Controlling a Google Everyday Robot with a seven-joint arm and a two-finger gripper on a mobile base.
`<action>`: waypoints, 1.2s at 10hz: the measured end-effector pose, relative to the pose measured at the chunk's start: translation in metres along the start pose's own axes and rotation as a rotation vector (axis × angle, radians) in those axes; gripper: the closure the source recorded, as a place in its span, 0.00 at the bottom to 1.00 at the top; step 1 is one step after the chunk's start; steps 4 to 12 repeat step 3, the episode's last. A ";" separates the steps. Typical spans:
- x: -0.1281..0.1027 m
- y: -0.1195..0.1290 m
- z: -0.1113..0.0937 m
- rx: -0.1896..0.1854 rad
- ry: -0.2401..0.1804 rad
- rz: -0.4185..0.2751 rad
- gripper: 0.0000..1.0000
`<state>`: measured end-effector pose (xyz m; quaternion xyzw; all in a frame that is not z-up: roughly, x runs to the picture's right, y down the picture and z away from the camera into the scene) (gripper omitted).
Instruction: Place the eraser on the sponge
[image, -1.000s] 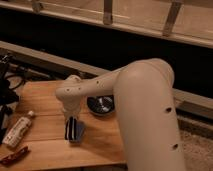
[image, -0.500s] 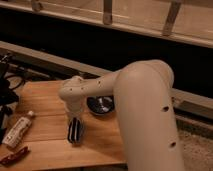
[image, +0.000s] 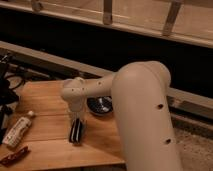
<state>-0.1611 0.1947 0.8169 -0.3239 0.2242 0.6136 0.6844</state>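
- Toward the front of the wooden table (image: 45, 100), the eraser (image: 77, 131) stood out as a black striped block, lengthwise toward me.
- A thin bluish edge along its right side looked like the sponge (image: 84, 131). The rest of the pad was hidden beneath the block.
- By my reckoning the eraser was on the sponge or very nearly down on it, so the placing looked all but done.
- The gripper (image: 75, 118) hung right over the eraser's far end. I could not tell whether it had hold of the block or had let go.
- If it was gripping, only the release and a lift clear remained.
- Farther out sat a dark round bowl (image: 101, 106), to the left a white bottle (image: 17, 131), and at the front left a red-brown bar (image: 14, 156).
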 end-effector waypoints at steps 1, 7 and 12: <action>-0.001 0.003 -0.004 -0.001 -0.025 -0.002 0.20; -0.002 0.005 -0.009 -0.008 -0.044 -0.001 0.30; -0.002 0.005 -0.009 -0.008 -0.044 -0.001 0.30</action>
